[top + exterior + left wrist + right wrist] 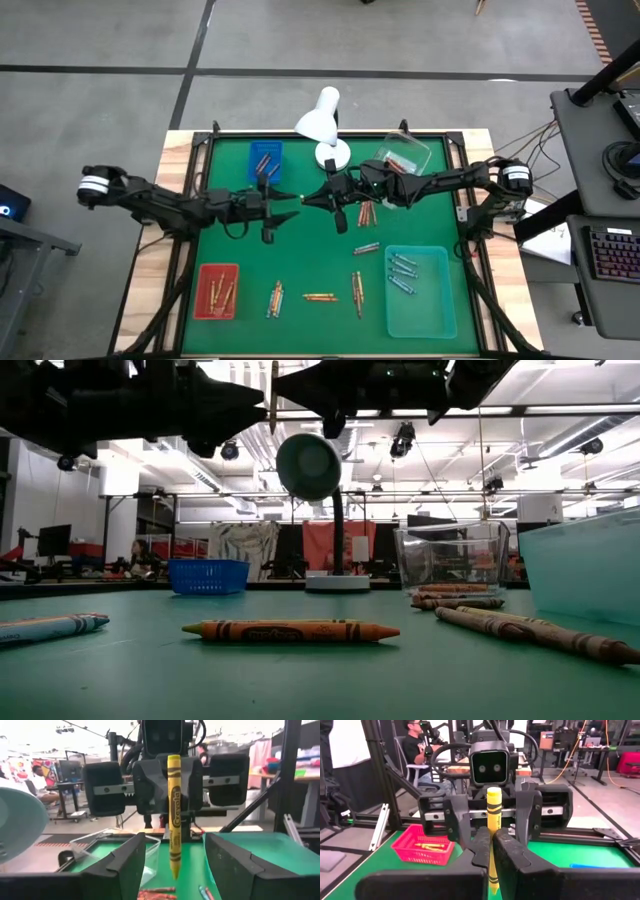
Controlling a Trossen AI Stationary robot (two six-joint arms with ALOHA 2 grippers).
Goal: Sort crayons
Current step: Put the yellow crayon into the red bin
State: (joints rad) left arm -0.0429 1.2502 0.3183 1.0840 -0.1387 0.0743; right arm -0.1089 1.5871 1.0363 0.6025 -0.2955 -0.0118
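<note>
High over the middle of the green table (300,250), my two grippers face each other. My right gripper (491,832) is shut on a yellow crayon (173,815) that stands upright, its point down. My left gripper (175,842) is open, with a finger on either side of the crayon's lower part, not touching it. The low view shows the crayon (272,395) far above the table. Other crayons (366,213) lie flat on the table near the front edge (320,297), (357,290), (275,298) and under the right arm. My right gripper pinches the yellow crayon between its two fingers, around the middle of its wrapper (493,822). The fingers (512,852) come in level from the table's right and lie across the crayon. The crayon stands upright with its point down, lifted clear of the table.
A blue basket (265,157) stands at the back left and a clear tub (403,155) at the back right. A red tray (217,290) is at the front left, a teal tray (420,290) at the front right. A white lamp (320,125) stands at the back middle.
</note>
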